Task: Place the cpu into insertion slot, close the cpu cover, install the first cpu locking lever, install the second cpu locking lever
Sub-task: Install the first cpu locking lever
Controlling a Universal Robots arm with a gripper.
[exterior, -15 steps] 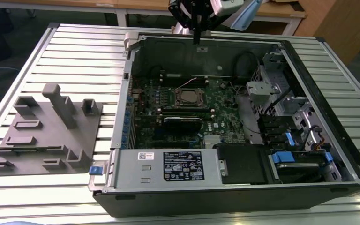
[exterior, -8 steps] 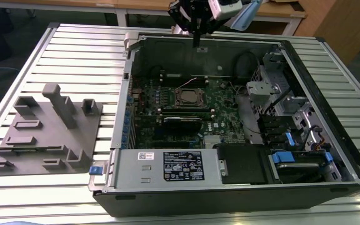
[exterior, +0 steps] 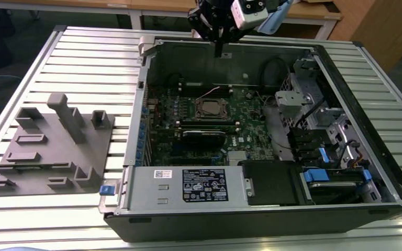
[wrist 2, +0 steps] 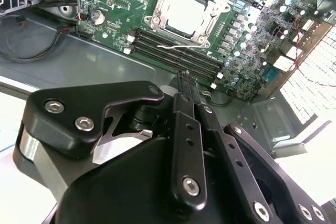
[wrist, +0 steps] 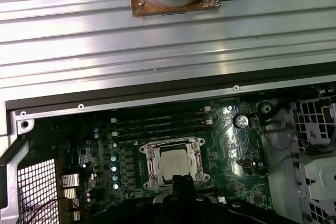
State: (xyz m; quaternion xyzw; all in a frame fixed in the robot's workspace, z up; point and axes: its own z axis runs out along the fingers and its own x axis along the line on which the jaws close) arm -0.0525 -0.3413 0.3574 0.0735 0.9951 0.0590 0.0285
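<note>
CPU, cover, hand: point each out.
cpu (wrist 2: 185,15), second wrist view, middle of its silver face.
cover (wrist: 152,165), first wrist view, side bar of the frame.
hand (exterior: 219,51), exterior view, between the fingertips.
</note>
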